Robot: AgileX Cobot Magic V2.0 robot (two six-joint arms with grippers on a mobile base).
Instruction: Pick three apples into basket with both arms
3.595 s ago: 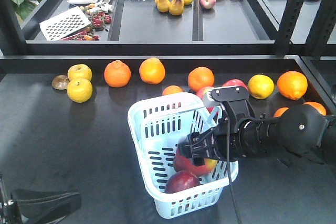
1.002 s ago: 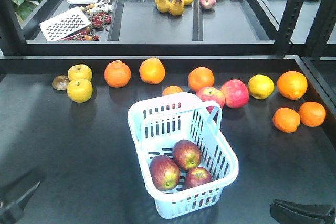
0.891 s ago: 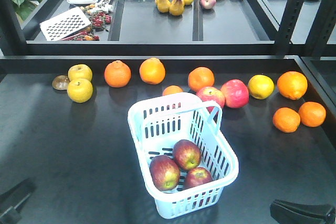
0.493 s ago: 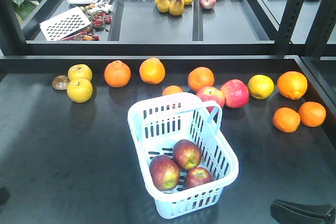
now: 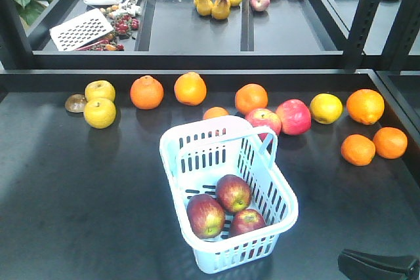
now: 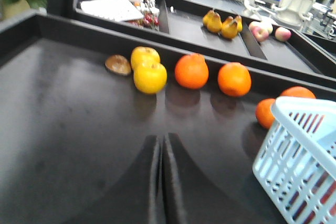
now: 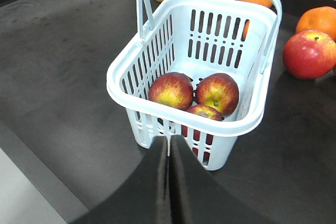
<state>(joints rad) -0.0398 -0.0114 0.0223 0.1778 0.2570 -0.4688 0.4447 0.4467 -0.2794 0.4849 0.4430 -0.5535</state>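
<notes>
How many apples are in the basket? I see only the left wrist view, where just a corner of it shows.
Observer: Three apples lie on the floor of the basket, as the right wrist view shows.
Operator: Is the right gripper holding anything?
Observer: No. The right gripper is shut on nothing, its tips just short of the basket's near wall.
Operator: Any red fruit left outside the basket?
Observer: Yes. In the front view, a glossy red apple and a paler red fruit sit on the table behind the basket.
</notes>
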